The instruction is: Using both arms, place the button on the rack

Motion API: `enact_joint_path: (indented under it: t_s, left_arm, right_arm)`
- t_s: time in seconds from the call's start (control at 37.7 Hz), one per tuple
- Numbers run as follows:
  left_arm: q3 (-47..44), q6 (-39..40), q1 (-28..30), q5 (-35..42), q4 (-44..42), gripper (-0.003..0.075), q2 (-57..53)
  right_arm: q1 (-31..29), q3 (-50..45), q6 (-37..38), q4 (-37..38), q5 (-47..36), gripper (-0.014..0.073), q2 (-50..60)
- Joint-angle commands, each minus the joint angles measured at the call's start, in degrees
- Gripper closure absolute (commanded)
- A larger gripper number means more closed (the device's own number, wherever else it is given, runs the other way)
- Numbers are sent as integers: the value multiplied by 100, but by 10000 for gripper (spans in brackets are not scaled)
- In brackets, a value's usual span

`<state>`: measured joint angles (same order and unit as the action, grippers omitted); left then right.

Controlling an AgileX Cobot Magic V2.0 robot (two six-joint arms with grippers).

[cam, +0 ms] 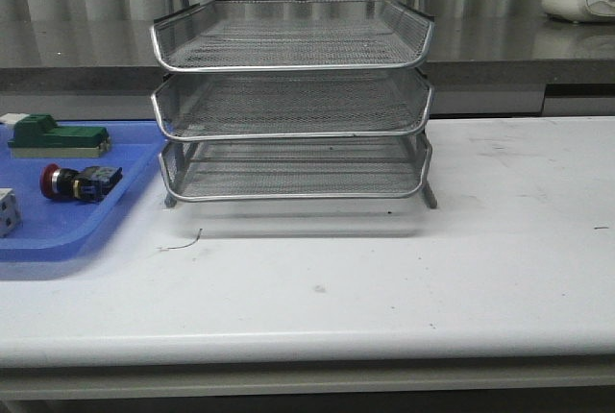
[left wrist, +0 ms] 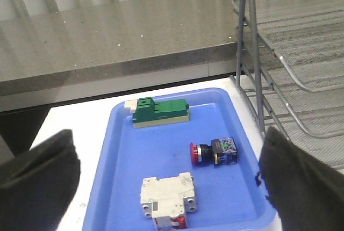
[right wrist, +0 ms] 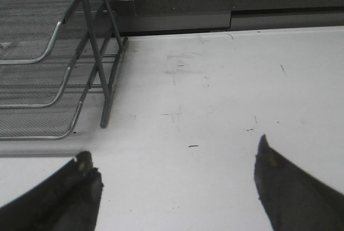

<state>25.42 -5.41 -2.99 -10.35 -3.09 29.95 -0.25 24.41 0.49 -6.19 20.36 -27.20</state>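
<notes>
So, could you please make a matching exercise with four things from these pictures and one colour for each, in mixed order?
Things:
1. button head
2. rack
3. tray
4. block beside the button

Colours:
A. blue
B. green and beige
C. red
D. silver

Pairs: 1-C, 2-D, 3-A, 4-B

The rack (cam: 293, 96) stands mid-table with its three tier mouths facing front, unobstructed — bare table (cam: 519, 240) to its right, blue tray (cam: 58, 230) just beside its left
</notes>
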Motion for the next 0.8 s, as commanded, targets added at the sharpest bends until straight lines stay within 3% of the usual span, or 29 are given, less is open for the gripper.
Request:
enact_joint_path:
  t_s: [0.0,0.48,0.77]
  left_arm:
    - [218,50,4,417,63,122,53]
    - [218,50,4,417,63,143,53]
    - [218,50,4,417,63,143,53]
  right_arm:
    - [-48,266,-49,-442,-474,-6,-351]
    - [-25,1331,-49,-2525,-901,-6,-3642]
    - [595,2227,-49,-3004,-785,-6,-5141]
